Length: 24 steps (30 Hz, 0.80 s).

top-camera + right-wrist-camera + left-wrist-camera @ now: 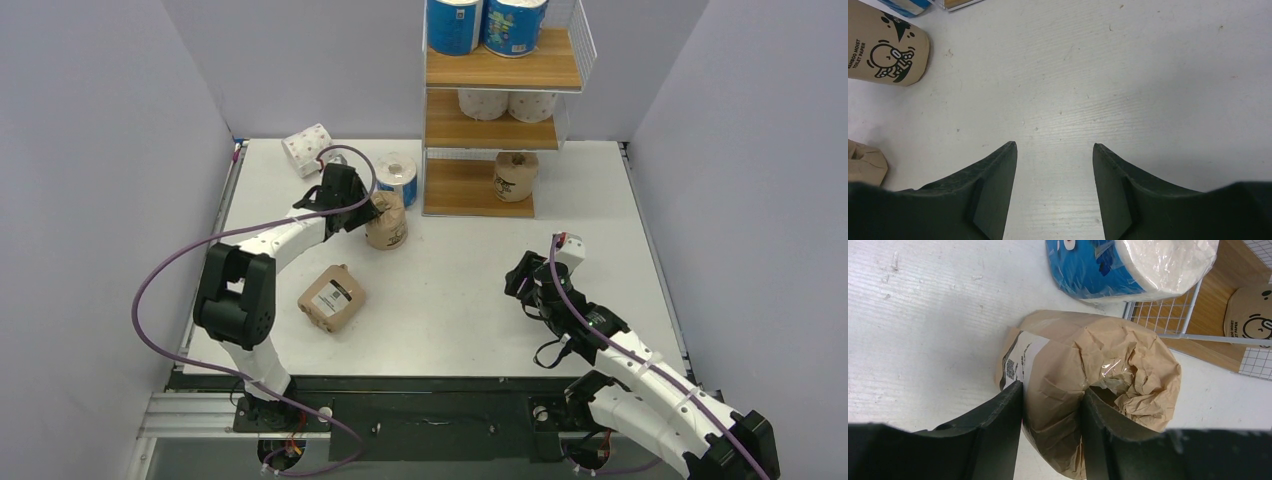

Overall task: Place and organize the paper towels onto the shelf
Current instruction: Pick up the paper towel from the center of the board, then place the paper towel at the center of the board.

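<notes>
A brown kraft paper towel roll (386, 222) (1128, 360) stands upright on the table left of the shelf (503, 70). My left gripper (362, 210) (1052, 387) is shut on its wall, one finger outside and the other in the crumpled core opening. A blue roll (398, 178) (1098, 265) stands just behind it. Another brown roll (331, 298) lies nearer the arms, and a white pink-dotted roll (306, 150) lies at the far left. My right gripper (525, 285) (1054, 146) hovers open over bare table, holding nothing.
The shelf holds two blue rolls (485, 25) on top, two white rolls (506, 104) on the middle board and one brown roll (516, 175) (1250, 315) on the bottom board. Its wire mesh side (1160, 317) is close to the held roll. Grey walls enclose the table.
</notes>
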Each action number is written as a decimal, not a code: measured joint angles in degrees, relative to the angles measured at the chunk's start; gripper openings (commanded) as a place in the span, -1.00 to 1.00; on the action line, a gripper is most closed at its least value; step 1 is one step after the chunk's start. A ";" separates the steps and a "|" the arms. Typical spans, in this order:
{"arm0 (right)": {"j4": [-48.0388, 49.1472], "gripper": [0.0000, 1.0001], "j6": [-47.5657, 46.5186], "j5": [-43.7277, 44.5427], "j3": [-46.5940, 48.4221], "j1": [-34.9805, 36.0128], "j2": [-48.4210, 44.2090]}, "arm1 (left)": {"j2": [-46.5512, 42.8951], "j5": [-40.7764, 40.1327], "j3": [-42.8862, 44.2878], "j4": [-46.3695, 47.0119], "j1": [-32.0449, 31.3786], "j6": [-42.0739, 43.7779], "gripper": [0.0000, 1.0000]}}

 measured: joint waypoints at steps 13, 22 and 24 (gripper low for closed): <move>-2.03 0.05 -0.28 1.70 0.85 0.00 -2.10 | -8.68 0.26 -4.92 -1.18 -4.09 0.13 -0.28; -2.99 0.04 -0.35 2.80 1.38 0.00 -2.36 | -13.97 -0.94 -5.22 -0.92 -13.73 0.11 -0.28; -3.30 0.03 -0.35 2.95 1.38 0.00 -2.64 | -13.70 -0.98 -5.22 -0.90 -15.21 0.07 -0.28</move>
